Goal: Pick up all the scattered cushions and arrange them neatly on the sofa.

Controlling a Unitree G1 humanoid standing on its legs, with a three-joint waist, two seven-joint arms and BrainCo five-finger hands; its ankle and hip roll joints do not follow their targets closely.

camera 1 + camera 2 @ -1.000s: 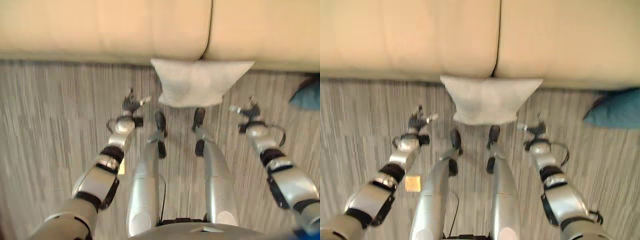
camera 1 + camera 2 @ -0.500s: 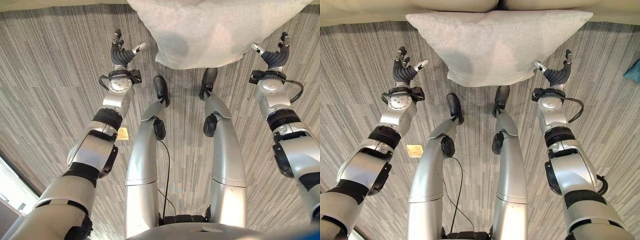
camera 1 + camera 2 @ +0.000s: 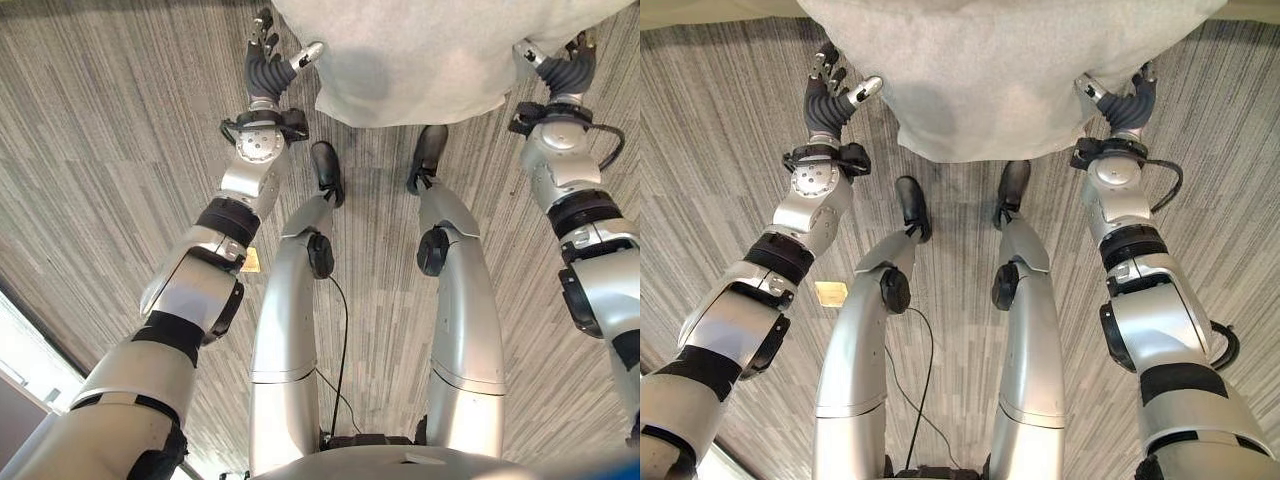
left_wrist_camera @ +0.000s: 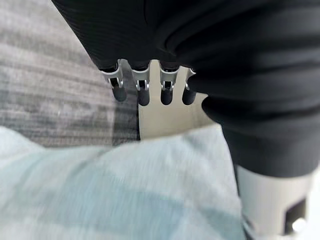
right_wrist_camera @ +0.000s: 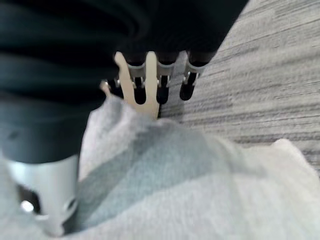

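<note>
The striped grey carpet [image 3: 120, 180] takes up most of the room underfoot, with a pale strip of the sofa [image 3: 700, 12] along its far edge. Lying on the carpet against that sofa, straight ahead of the robot, is the light grey cushion [image 3: 990, 80], its long axis running side to side across the robot's front. It sits squarely between the two hands, so neither is clearly the nearer (a two-handed squeeze looks like the plan). The left hand [image 3: 268, 62] is just beside the cushion's left edge, fingers straight and spread, thumb toward the fabric, holding nothing. The right hand [image 3: 1127, 100] mirrors it at the right edge, likewise open and empty, thumb at or touching the cloth.
</note>
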